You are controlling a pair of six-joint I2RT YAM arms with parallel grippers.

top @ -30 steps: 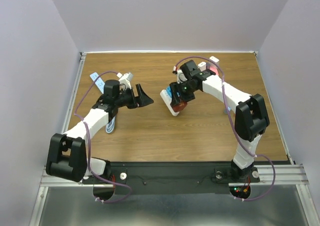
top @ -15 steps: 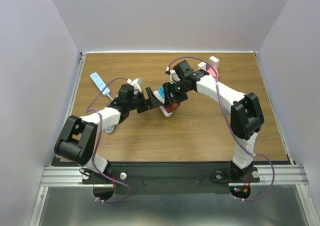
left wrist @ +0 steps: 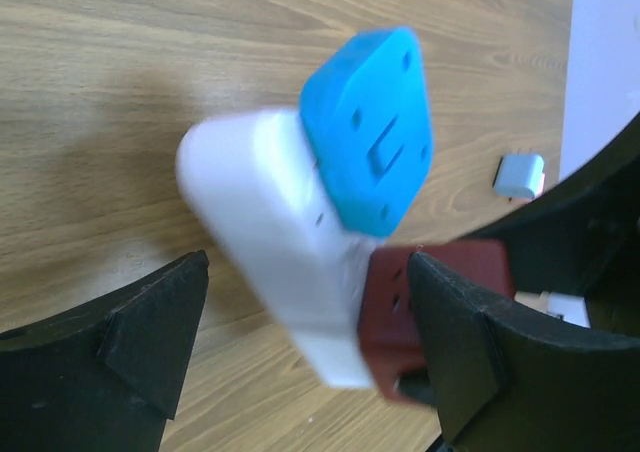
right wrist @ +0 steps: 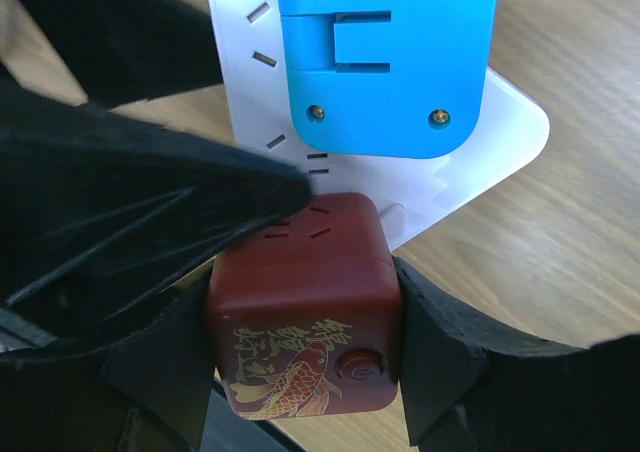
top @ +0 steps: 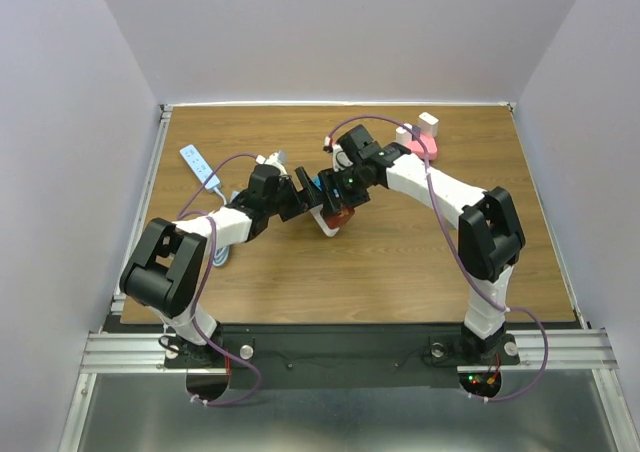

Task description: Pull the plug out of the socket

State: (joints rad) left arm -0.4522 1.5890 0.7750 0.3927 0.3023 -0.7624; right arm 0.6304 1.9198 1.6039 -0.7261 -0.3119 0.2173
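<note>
The wooden table [top: 400, 262] has both arms meeting at its middle, over a white socket strip [left wrist: 265, 242]. The strip carries two things: a blue plug [left wrist: 370, 122] and a red-brown cube [right wrist: 305, 302] beside it.

The right gripper [right wrist: 300, 312] is clamped on the cube, one finger on each side. The left gripper [left wrist: 305, 262] is spread wide and grips nothing. The strip's near end lies between its fingers, with its long axis running diagonally away from that hand. The blue plug sits on the face just beyond, so I'd say the left hand is nearer to it.

One left finger crosses the cube's corner in the right wrist view, and I cannot tell whether they touch. The plug pins are hidden. From overhead the grippers cover most of the strip.
</note>
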